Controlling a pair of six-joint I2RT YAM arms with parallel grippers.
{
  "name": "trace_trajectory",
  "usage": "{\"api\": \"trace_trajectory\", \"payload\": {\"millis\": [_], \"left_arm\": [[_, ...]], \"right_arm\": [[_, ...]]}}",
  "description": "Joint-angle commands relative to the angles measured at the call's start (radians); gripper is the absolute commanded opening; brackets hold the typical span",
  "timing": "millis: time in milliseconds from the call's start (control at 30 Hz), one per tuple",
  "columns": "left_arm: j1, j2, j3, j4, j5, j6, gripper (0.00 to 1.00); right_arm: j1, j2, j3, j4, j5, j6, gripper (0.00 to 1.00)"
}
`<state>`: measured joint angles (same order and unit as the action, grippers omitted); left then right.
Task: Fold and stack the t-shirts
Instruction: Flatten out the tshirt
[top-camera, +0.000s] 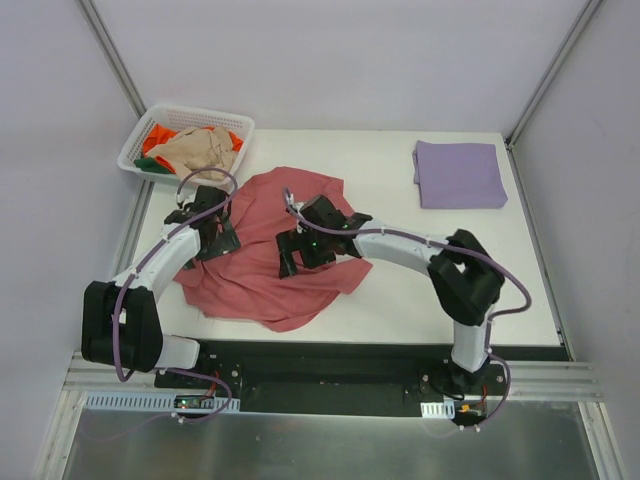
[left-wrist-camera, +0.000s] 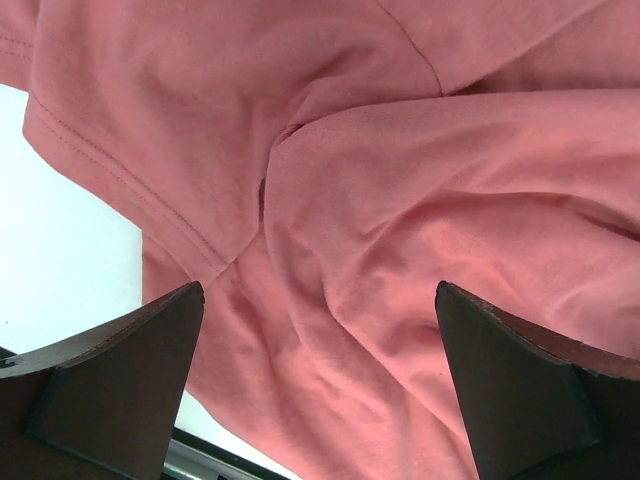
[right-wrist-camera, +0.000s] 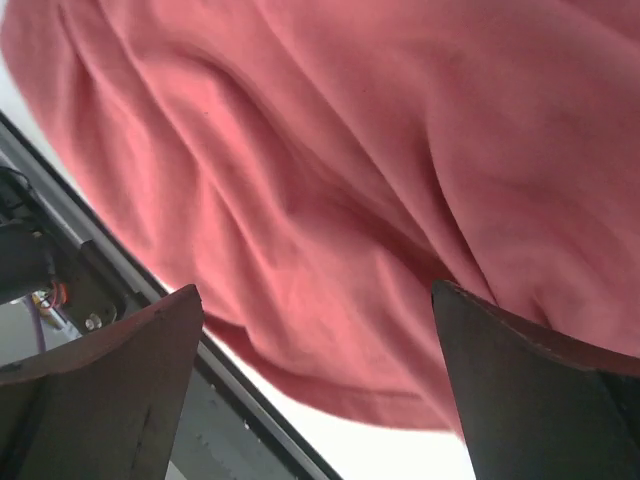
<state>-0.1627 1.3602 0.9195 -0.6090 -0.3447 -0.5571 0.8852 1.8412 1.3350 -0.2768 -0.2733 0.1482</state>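
Note:
The rose-red t-shirt (top-camera: 262, 262) lies crumpled on the white table, left of centre. It fills the left wrist view (left-wrist-camera: 400, 200) and the right wrist view (right-wrist-camera: 330, 180). My left gripper (top-camera: 215, 243) hovers over the shirt's left part, open and empty, its fingers (left-wrist-camera: 120, 380) wide apart. My right gripper (top-camera: 296, 250) hovers over the shirt's middle, open and empty, its fingers (right-wrist-camera: 530, 390) wide apart. A folded lavender t-shirt (top-camera: 459, 173) lies at the back right. Beige (top-camera: 200, 148), orange (top-camera: 158, 133) and green (top-camera: 152, 167) shirts lie in the basket.
A white lattice basket (top-camera: 138, 142) stands at the back left corner of the table (top-camera: 400, 300). The table's near edge and a black rail (right-wrist-camera: 100, 290) show in the right wrist view. Grey walls enclose the table on three sides.

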Motion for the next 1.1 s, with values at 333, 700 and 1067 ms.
{"api": "trace_trajectory", "payload": {"millis": [333, 700, 1067], "left_arm": [[-0.001, -0.024, -0.028, 0.041, 0.114, 0.068, 0.99], [-0.105, 0.066, -0.007, 0.083, 0.203, 0.164, 0.99], [-0.492, 0.227, 0.246, 0.087, 0.227, 0.19, 0.99]], "right_arm": [[-0.32, -0.026, -0.319, -0.054, 0.078, 0.125, 1.0], [-0.75, -0.123, -0.246, -0.241, 0.146, 0.033, 0.99], [-0.721, -0.244, -0.21, -0.314, 0.35, -0.038, 0.99]]}}
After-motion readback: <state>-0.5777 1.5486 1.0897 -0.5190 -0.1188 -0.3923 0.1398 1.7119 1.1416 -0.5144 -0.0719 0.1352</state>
